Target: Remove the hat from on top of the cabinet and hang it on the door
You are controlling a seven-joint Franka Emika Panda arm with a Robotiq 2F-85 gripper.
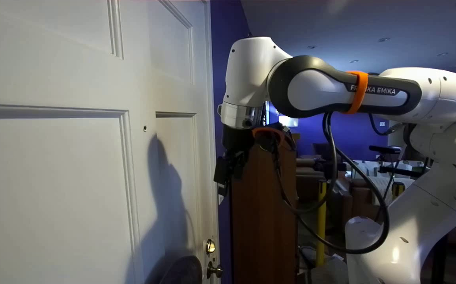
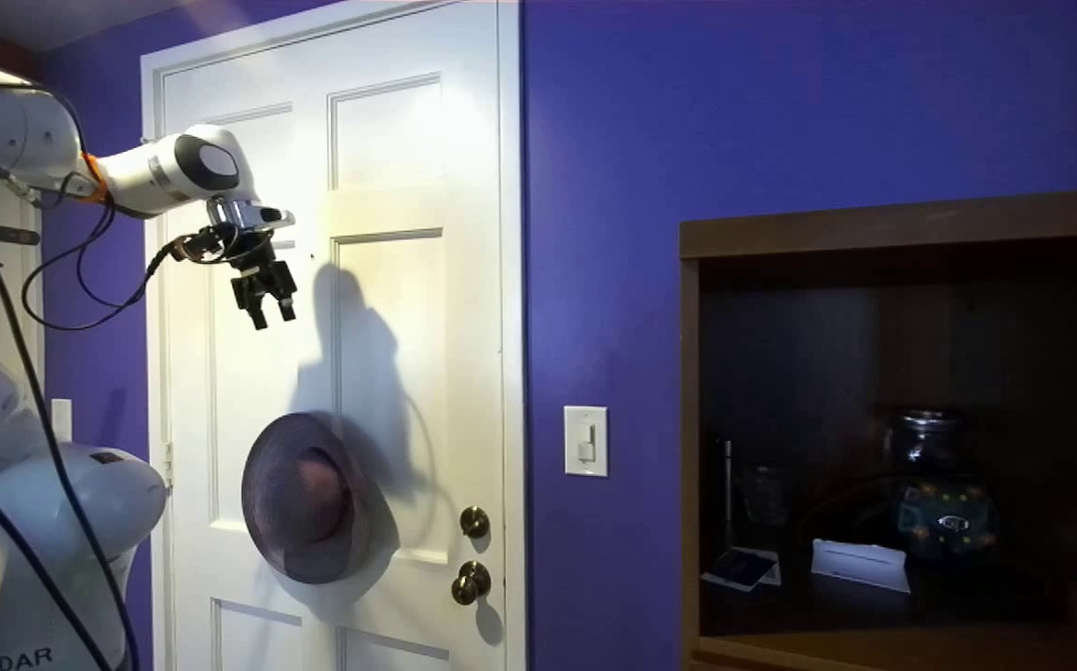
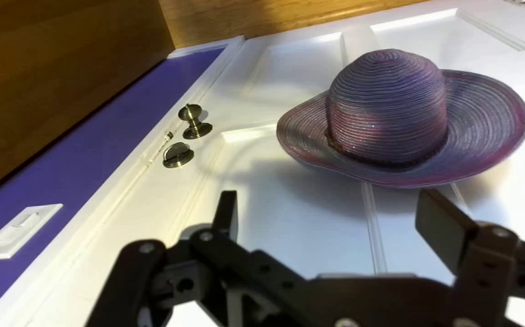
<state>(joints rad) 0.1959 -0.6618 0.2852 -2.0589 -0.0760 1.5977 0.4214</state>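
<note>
Although its support is hidden, the hat (image 2: 306, 499) hangs on the door (image 2: 268, 377), crown outward and brim to the rear; something behind it presumably bears the weight, since nothing else is seen touching it. Task judged essentially complete.

The gripper (image 2: 275, 319) is at 12 o'clock from the hat in an exterior view, a shade toward 11, pointing down and well apart from it. Jaws spread, nothing between them. The wrist view agrees: hat at 1 o'clock, beyond the parted fingers (image 3: 439, 231). Reading: with the weight on the door, there is no reason to grip. Best next move, I judge, is up and away; a drop toward 6 o'clock could catch the brim and unseat the hat.

The arm (image 1: 318, 90) reaches in above hat height, probably so the gripper clears the brim. Slack cables (image 1: 355, 251) loop below it, and an orange strap (image 1: 357, 92) seems to tie them back, I assume so the joints can turn without snagging.

The knob (image 2: 470, 582) lies at 4 o'clock from the hat, the lock (image 2: 474, 522) at 3; both stand apart from the brim, so neither looks to be holding it up. The cabinet (image 1: 263, 221) stands behind the gripper in an exterior view, between 4 and 5 o'clock from it; its top is largely hidden by the arm.
</note>
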